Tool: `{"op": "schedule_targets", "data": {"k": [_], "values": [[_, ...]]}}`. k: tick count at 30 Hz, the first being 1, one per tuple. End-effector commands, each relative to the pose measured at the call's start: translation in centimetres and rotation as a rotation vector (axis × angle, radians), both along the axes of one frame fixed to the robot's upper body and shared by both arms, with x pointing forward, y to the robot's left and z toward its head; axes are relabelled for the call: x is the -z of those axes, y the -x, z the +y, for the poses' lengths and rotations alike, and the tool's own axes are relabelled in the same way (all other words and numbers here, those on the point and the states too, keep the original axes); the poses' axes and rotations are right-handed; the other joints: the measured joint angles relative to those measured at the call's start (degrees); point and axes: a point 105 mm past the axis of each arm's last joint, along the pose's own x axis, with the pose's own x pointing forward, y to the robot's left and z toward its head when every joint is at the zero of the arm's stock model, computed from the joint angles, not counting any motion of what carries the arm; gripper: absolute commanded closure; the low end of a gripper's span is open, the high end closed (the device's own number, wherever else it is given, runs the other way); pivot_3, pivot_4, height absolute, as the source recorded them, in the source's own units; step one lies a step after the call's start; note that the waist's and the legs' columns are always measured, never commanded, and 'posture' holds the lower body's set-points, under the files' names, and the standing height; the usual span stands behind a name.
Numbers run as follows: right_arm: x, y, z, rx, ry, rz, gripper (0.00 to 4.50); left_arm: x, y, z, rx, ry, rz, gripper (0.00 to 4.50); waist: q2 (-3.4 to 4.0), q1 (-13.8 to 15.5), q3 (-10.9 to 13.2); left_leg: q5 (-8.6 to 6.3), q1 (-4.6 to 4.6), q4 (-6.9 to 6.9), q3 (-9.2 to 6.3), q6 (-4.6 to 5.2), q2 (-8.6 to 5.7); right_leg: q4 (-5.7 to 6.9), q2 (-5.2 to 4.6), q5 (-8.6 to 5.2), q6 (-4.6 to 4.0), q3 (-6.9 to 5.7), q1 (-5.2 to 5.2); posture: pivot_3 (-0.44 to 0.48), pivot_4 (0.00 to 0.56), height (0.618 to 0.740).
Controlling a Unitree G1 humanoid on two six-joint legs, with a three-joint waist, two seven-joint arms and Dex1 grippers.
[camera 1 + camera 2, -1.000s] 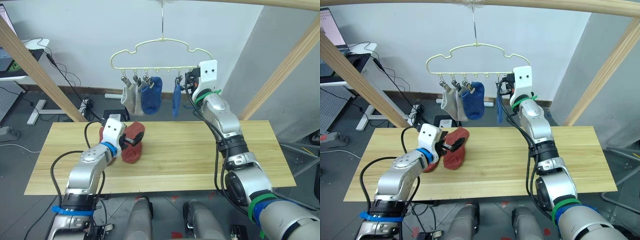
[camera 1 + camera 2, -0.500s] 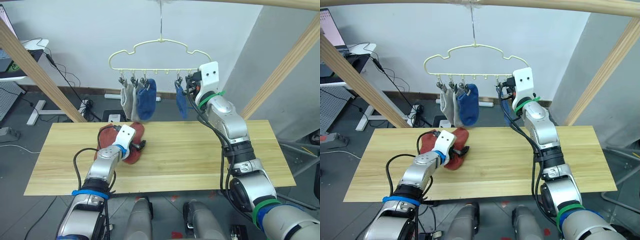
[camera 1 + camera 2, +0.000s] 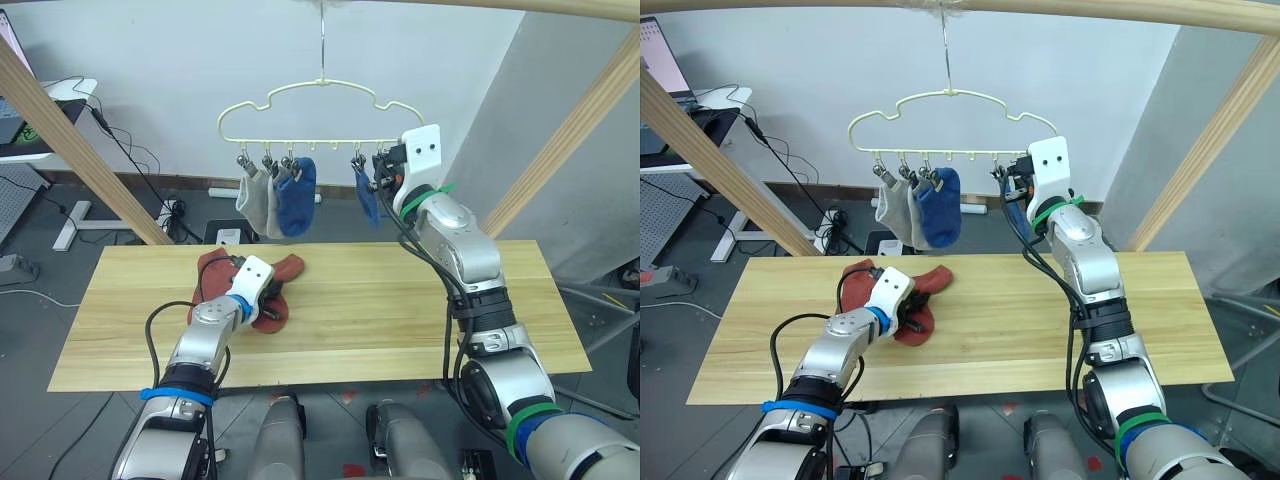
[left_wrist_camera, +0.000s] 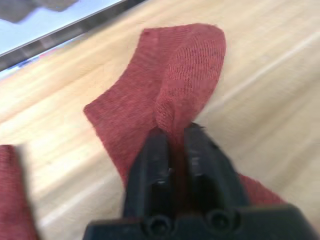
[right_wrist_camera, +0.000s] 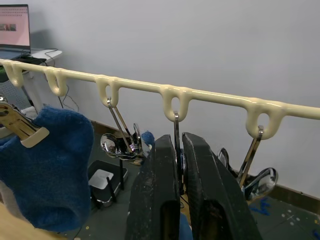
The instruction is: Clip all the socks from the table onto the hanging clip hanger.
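**Left end effector pinching rust-red sock on bench; right end effector at hanger clips**

My left end effector is pressed together on a raised fold of a rust-red sock. The sock lies crumpled on the bench, its cuff end spread flat ahead of my fingers; the part beneath my wrist is hidden. A second rust-red sock lies just to the left of it, largely covered by my arm, so its shape cannot be made out.

My right end effector is raised at the clip hanger, fingers nearly together around the thin stem of one metal clip. Whether they grip it firmly I cannot tell.

Hanging from the clips: two light grey socks, a blue sock beside them, and another blue sock next to my right wrist, partly hidden by it.
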Motion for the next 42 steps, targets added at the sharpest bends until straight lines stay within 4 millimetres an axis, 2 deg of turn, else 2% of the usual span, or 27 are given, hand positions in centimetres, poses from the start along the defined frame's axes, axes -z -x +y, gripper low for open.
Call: {"op": "schedule_targets", "data": {"k": [1, 2, 6, 10, 16, 20, 31, 42], "values": [[-0.5, 0.4, -1.3, -0.031, 0.006, 0.014, 4.50, -1.6, 0.6, -2.5, 0.099, 0.074, -0.049, 4.49, 0.00, 0.06, 0.00, 0.00, 0.00, 0.00, 0.01, 0.00, -0.01, 0.00, -0.01, 0.00, 0.00, 0.00, 0.00, -0.005, 0.230, 0.740], [-0.5, 0.5, -1.5, -0.041, 0.008, 0.023, 4.50, -2.0, 0.7, -2.8, 0.106, 0.095, -0.060, 4.49, 0.00, 0.09, 0.00, 0.00, -0.02, 0.00, 0.01, 0.00, -0.02, -0.02, -0.02, 0.00, 0.00, 0.00, 0.00, -0.005, 0.230, 0.740], [-0.6, 0.7, -2.2, -0.083, -0.051, 0.124, 4.50, -5.7, 0.6, -5.0, 0.151, 0.295, -0.166, 4.49, 0.00, 0.02, 0.00, 0.00, -0.02, 0.00, -0.02, 0.00, 0.00, -0.01, -0.02, 0.00, 0.00, -0.03, 0.00, -0.016, 0.234, 0.740], [-1.7, 0.7, -3.7, -0.079, -0.337, 0.325, 4.50, -10.5, 1.8, -8.2, 0.283, 0.424, -0.338, 4.49, -0.01, 0.02, 0.00, 0.00, -0.02, 0.02, -0.02, 0.00, 0.00, 0.00, -0.02, 0.00, 0.00, -0.02, 0.03, -0.021, 0.238, 0.740], [-2.5, 1.5, -3.5, -0.108, -0.468, 0.460, 4.50, -13.0, 2.1, -10.3, 0.329, 0.448, -0.450, 4.49, -0.01, -0.02, -0.01, 0.00, -0.01, 0.01, -0.03, 0.01, -0.02, -0.03, -0.02, 0.00, 0.00, -0.02, 0.06, -0.021, 0.238, 0.740], [-2.9, 1.9, -3.1, -0.125, -0.517, 0.502, 4.50, -13.5, 1.7, -11.1, 0.326, 0.461, -0.469, 4.49, -0.01, -0.01, -0.01, 0.00, -0.02, 0.02, -0.04, 0.01, -0.05, -0.04, -0.01, 0.00, 0.00, -0.03, 0.06, -0.035, 0.242, 0.740], [-2.9, 2.2, -2.5, -0.129, -0.546, 0.531, 4.50, -13.1, 1.3, -11.7, 0.326, 0.459, -0.465, 4.49, -0.01, -0.22, 0.00, -0.02, -0.05, 0.01, -0.02, 0.04, -0.03, -0.08, 0.02, 0.00, 0.01, -0.01, 0.03, -0.041, 0.250, 0.740], [-2.4, 2.4, -2.5, -0.120, -0.537, 0.542, 4.50, -15.0, 0.8, -11.3, 0.308, 0.506, -0.536, 4.49, -0.01, -0.40, 0.00, -0.02, -0.06, 0.00, -0.03, 0.05, -0.03, -0.10, 0.02, 0.00, 0.01, -0.01, 0.03, -0.038, 0.254, 0.740]]}}
